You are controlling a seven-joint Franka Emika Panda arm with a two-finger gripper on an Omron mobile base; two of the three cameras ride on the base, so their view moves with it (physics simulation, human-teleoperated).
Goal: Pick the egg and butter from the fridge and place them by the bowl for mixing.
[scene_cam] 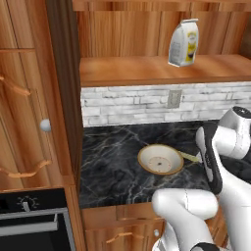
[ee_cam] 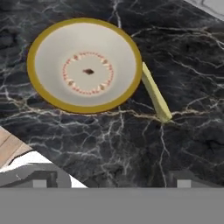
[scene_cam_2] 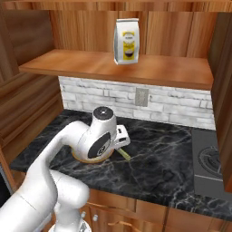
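Spread wide and empty, the dark two-finger pincer (ee_cam: 109, 183) is held above the black marble counter (ee_cam: 183, 109), its tips seen at the bottom of the hand view. Below it, the shallow round bowl with a tan rim and cream speckled inside (ee_cam: 85, 65) is set on the counter, away from its front edge. The pale yellow-green butter stick (ee_cam: 155, 94) is laid flat just beside the bowl's rim. On the wooden shelf (scene_cam: 147, 71) above, a white-and-yellow bag (scene_cam: 184, 42) is stood upright.
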